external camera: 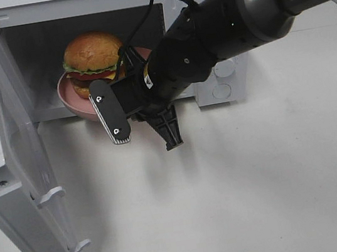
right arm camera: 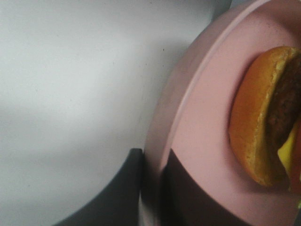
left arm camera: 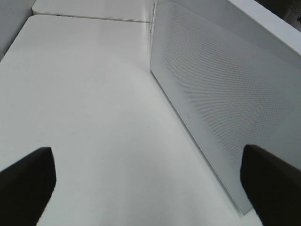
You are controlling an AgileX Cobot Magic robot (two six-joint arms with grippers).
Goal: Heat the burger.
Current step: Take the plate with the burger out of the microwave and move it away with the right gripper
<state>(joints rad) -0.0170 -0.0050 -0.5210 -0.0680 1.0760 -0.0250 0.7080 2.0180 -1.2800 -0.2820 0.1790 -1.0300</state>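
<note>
The right gripper (right arm camera: 153,188) is clenching its jaws on the round pink plate's (right arm camera: 197,155) rim; beyond them, the glossy layered burger (external camera: 92,60) is risking sliding off inside the white microwave (external camera: 18,72). Left jaws are gaping, released.

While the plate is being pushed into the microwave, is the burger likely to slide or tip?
The burger is tall and stacked in loose layers, so it may tip or shift. It only rests on the smooth pink plate, so a jerk could slide it. The plate, pinched at its rim by the right fingers, looks stiff.

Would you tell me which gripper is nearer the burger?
Right. The right gripper grips the pink plate under the burger; the left gripper is outside the microwave door.
</note>
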